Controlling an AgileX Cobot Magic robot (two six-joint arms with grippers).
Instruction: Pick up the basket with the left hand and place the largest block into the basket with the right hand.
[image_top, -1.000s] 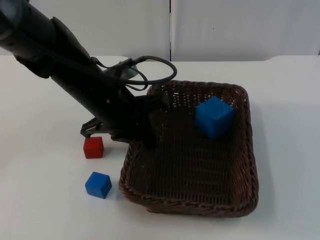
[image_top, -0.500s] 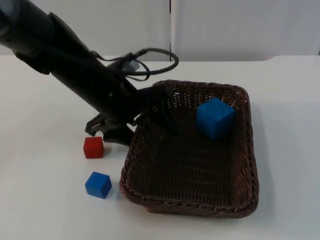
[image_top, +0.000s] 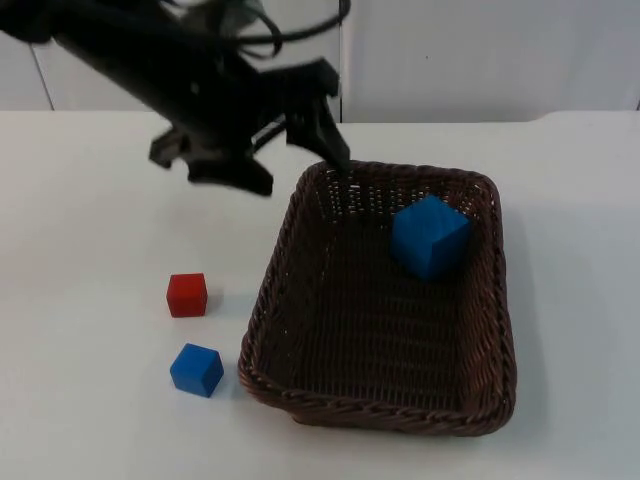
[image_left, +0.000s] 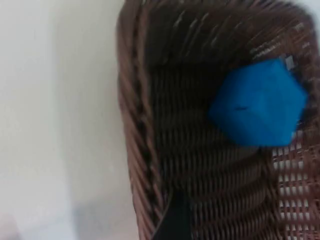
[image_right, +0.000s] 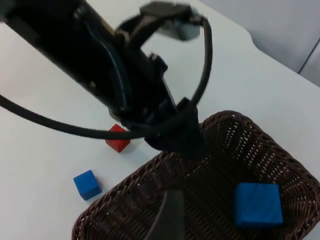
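A brown wicker basket (image_top: 380, 412) rests on the white table with the large blue block (image_top: 428, 235) inside it, near the far right wall. My left gripper (image_top: 295, 165) hovers open above the basket's far left corner, holding nothing and clear of the rim. The left wrist view looks down on the basket's wall (image_left: 135, 125) and the blue block (image_left: 257, 102). From the right wrist view I see the left arm (image_right: 100, 65), the basket (image_right: 280, 150) and the block (image_right: 257, 205) from well above. The right gripper's black fingertip (image_right: 170, 215) has nothing against it.
A small red block (image_top: 187, 294) and a small blue block (image_top: 197, 369) lie on the table left of the basket. The grey partition wall (image_top: 450, 50) closes off the back of the table.
The left gripper has opened, let go of the basket's left rim, and risen toward the back. The basket and the blocks stay where they were.
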